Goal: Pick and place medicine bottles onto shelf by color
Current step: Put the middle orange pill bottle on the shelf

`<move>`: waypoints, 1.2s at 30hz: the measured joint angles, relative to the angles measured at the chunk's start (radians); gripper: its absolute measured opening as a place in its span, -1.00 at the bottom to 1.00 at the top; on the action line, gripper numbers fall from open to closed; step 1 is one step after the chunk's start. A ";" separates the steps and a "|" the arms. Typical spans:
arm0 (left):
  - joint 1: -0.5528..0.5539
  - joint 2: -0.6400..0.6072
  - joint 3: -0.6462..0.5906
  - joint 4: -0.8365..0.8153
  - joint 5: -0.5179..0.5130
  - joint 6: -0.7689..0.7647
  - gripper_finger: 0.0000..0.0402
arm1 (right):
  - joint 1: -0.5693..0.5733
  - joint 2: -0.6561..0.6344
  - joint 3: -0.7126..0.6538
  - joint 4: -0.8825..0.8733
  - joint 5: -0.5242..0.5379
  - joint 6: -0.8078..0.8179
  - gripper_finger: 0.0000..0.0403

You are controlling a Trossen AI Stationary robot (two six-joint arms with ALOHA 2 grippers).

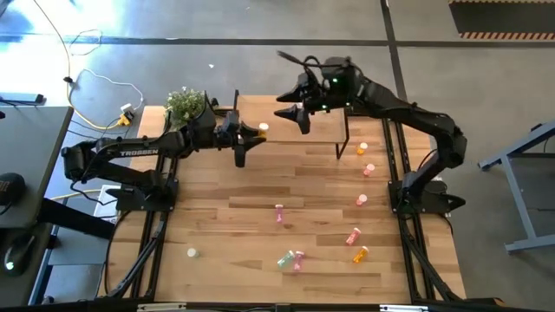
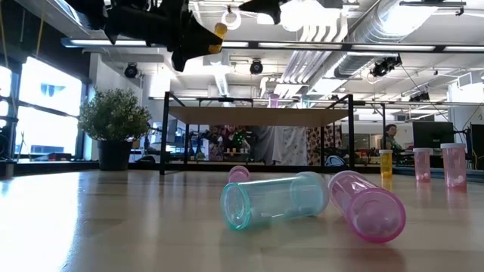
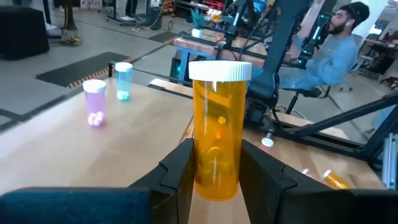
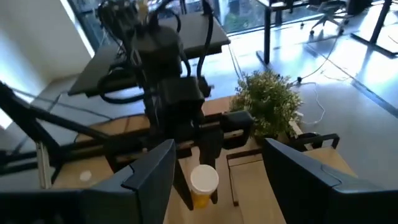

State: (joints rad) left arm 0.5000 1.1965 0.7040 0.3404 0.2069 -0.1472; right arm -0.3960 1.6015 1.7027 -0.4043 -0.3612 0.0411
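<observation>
My left gripper (image 1: 253,134) is shut on an orange medicine bottle (image 3: 216,146) with a white cap, above the left part of the shelf (image 1: 325,130), a light-wood board on black legs. My right gripper (image 1: 290,111) hangs open above the shelf's far side, facing the left gripper with nothing between its fingers (image 4: 217,171). A pink-purple bottle (image 3: 94,103) and a blue-green one (image 3: 123,81) stand upright on the shelf. On the tabletop, several bottles stand at the right (image 1: 362,149) (image 1: 361,199) and lie near the front, among them a green one (image 2: 276,200) and a pink one (image 2: 368,205). My left gripper pinches the orange bottle's lower body (image 3: 214,177) between its two fingers. The fingers (image 3: 180,171) come nearly level from the table's left side. The bottle stands upright in the hold, cap up, lifted clear above the shelf.
A potted plant (image 1: 185,104) stands at the table's far left corner, close behind my left arm. A person (image 3: 329,50) sits beyond the table. There is bare wood across the table's middle (image 1: 217,186).
</observation>
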 joint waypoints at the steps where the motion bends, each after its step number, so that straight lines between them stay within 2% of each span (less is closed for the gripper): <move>1: 0.003 0.000 0.000 0.000 0.001 0.002 -0.51 | -0.001 0.010 0.000 -0.003 -0.008 -0.018 0.15; 8: 0.005 0.000 0.000 0.000 -0.001 0.009 -0.51 | 0.004 0.074 0.000 -0.001 -0.085 -0.087 0.15; 26: 0.004 0.000 0.000 0.001 -0.004 0.010 -0.51 | 0.033 0.190 0.001 0.026 -0.112 -0.068 0.13; 29: 0.004 0.001 0.000 0.001 -0.004 0.010 -0.51 | 0.032 0.188 0.001 0.033 -0.111 -0.065 0.04; 36: 0.004 0.001 0.000 0.001 -0.004 0.012 -0.51 | 0.030 0.188 0.001 0.028 -0.109 -0.049 -0.32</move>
State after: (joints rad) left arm 0.5041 1.1976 0.7040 0.3412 0.2028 -0.1355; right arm -0.3664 1.7897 1.7035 -0.3767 -0.4705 -0.0075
